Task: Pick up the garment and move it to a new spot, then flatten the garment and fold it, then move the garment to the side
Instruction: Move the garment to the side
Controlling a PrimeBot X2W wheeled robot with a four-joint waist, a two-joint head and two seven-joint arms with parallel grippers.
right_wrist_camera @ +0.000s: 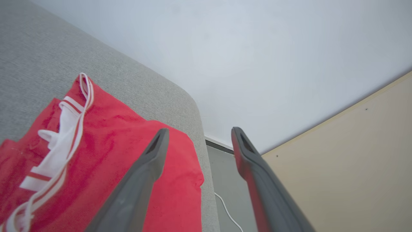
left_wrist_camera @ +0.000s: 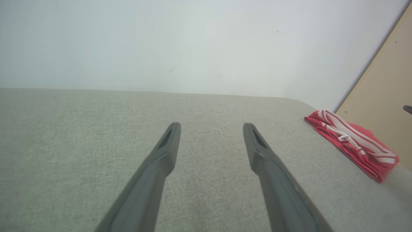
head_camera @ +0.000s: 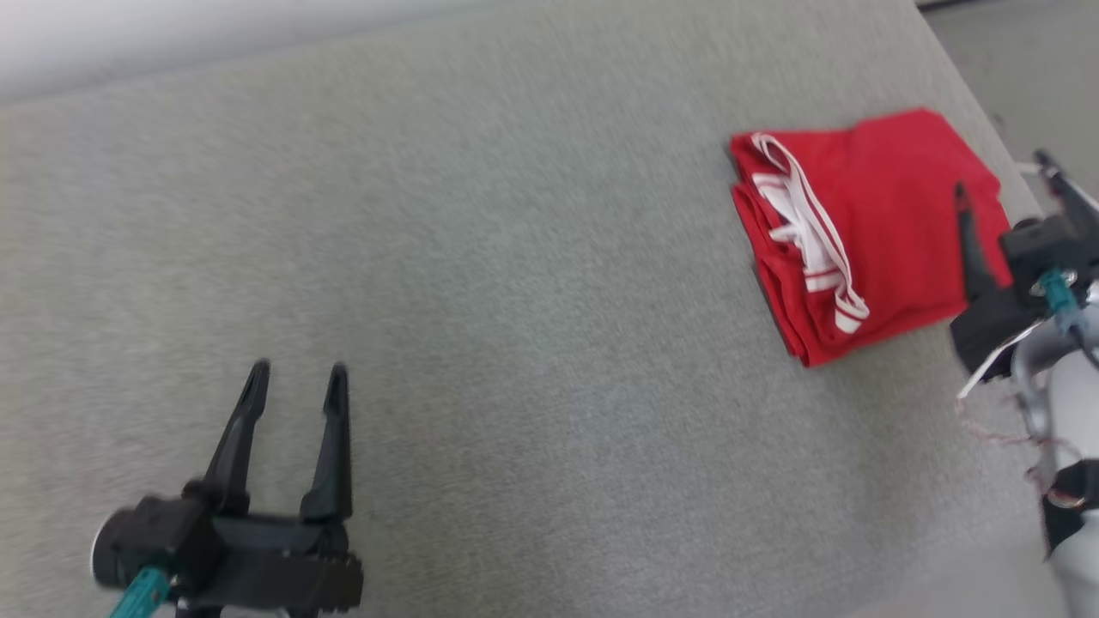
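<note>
Folded red shorts (head_camera: 893, 223) lie at the far R corner of the gray pad (head_camera: 515, 257), nothing holding them.
1 pair, w/ white stripes & a white string on top. 2 grippers, 2 dark fingers each, both spread wide & empty. Right gripper (head_camera: 1003, 176) is at the pad's edge: 1 finger is over the red cloth, can't tell if it touches; the other is out past the edge, above the floor (right_wrist_camera: 222, 167). Left gripper (head_camera: 298, 371) is well apart, low over bare pad. 1 white cord (right_wrist_camera: 227, 209) lies on the floor.
</note>
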